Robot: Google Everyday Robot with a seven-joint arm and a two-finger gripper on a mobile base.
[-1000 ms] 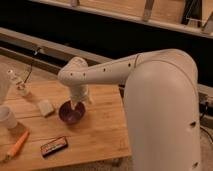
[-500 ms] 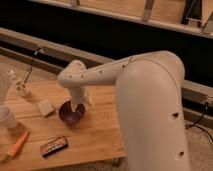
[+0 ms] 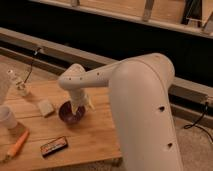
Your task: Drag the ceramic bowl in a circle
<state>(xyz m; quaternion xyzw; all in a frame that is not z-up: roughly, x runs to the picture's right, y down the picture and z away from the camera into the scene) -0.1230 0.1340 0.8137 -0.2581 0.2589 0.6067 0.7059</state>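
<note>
The small, glossy, dark purple-maroon ceramic bowl (image 3: 66, 115) sits near the middle of the pale wooden bench (image 3: 97, 137). It lies directly beneath the white gripper (image 3: 81, 105), which is at its rim on the side away from the pale square block (image 3: 46, 107) (touching it or just clear of it, I cannot tell). The white arm (image 3: 100, 77) reaches across with its wrist pointing straight down.

the table (image 3: 97, 137) is seen to be built of pale wood planks, smooth and faintly sheened. the ceramic bowl (image 3: 66, 115) is finished in a dark, glossy glaze. the gripper (image 3: 81, 106), placed at the bowl's rim, and the arm (image 3: 140, 95) are cased in smooth white plastic. the block (image 3: 46, 107) is seen as pale and matt.
</note>
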